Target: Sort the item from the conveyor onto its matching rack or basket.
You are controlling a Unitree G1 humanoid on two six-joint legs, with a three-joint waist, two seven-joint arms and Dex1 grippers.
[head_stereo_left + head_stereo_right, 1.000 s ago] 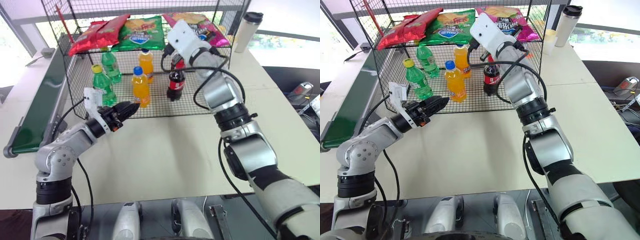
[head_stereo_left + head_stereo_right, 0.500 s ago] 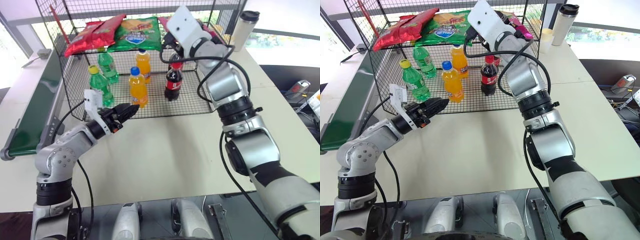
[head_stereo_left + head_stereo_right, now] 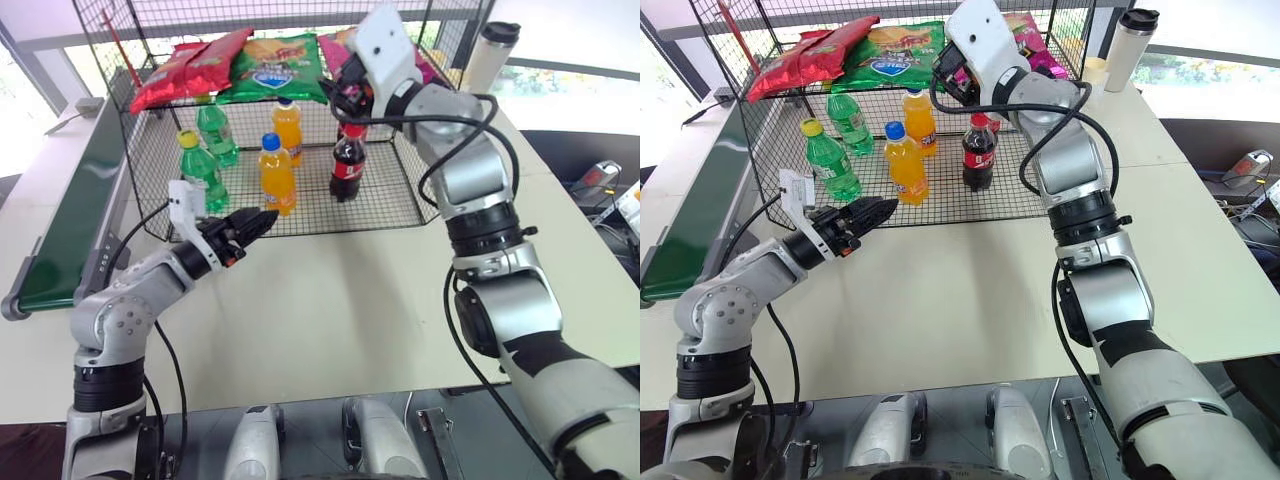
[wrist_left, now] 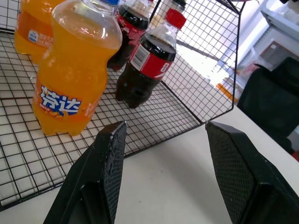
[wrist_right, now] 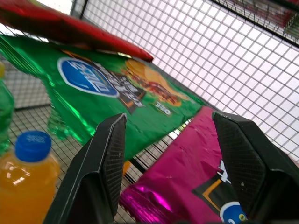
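Note:
The item, a magenta-pink snack bag (image 5: 187, 182), lies flat on the upper shelf of the black wire rack (image 3: 400, 200), beside the green bag; part of it (image 3: 1040, 55) shows past my right wrist. My right gripper (image 5: 168, 135) hovers just in front of the shelf edge, open, with nothing between its fingers and the bag lying beyond them. Low at the rack's front edge my left gripper (image 3: 262, 218) is open and empty, pointing at the bottles. The dark-green conveyor (image 3: 75, 215) runs along the left side with nothing on it.
On the upper shelf lie red snack bags (image 3: 185, 70) and a green snack bag (image 3: 275, 65). The rack floor holds green bottles (image 3: 200, 170), orange bottles (image 3: 277, 175) and cola bottles (image 3: 347, 165). A tumbler (image 3: 493, 60) stands back right. Bare tabletop lies in front.
My right gripper has opened and shifted a little by the shelf, rolling its wrist; the magenta bag stays on the shelf. The left arm has not moved.

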